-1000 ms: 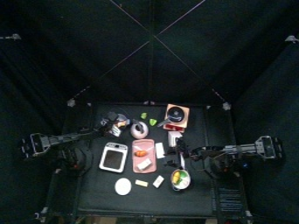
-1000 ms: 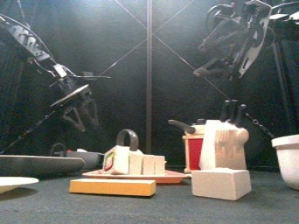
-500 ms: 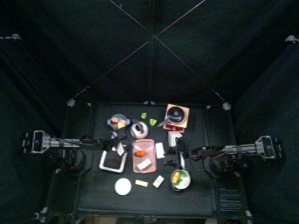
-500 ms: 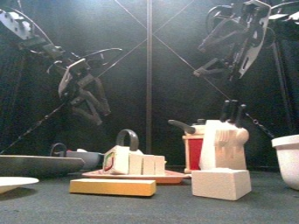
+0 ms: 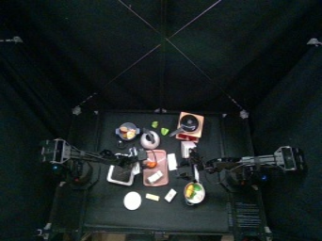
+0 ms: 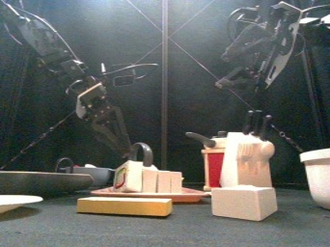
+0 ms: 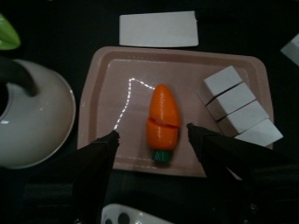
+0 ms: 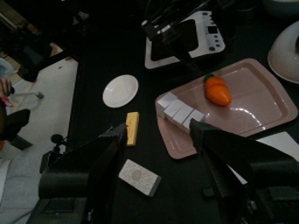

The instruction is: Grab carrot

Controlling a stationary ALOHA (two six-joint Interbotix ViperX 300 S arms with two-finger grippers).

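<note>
The left gripper (image 7: 149, 162) is hovering open, jaws spread wide, directly above the pink tray (image 7: 111, 131). One carrot (image 7: 162, 122) is lying flat on that tray, its long axis across the tray's width, green stem end toward the gripper and tip pointing away. Four white blocks (image 7: 242, 107) are sitting in a row beside it on the tray. The right gripper (image 8: 158, 162) is hanging open, well apart from the tray. No writing is readable on anything on the desk.

orange carrot (image 7: 162, 122), flat on pink tray (image 7: 107, 131)
</note>
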